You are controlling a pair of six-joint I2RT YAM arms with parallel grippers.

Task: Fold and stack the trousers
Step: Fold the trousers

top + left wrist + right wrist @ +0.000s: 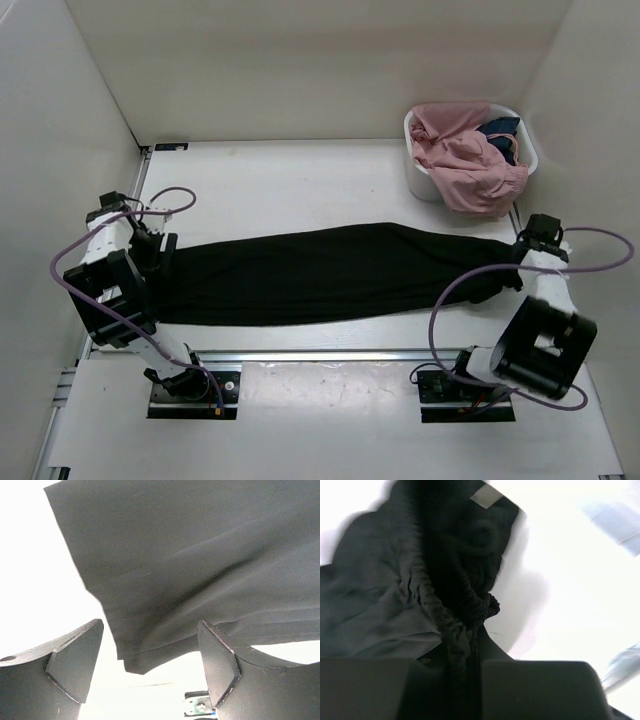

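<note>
Currently the trousers [330, 272] lie stretched from the table's left edge to its right, the right gripper [474, 662] pinching the waistband and the left gripper [150, 630] spread around the hem, so lifting now could drag that loose end askew, while the far-right basket [422, 180] holds a pink garment [460, 165] and a blue cloth [500, 128].

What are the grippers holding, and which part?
The right gripper pinches the black trousers by their gathered waistband. The left gripper is open at the leg hem, holding nothing.
</note>
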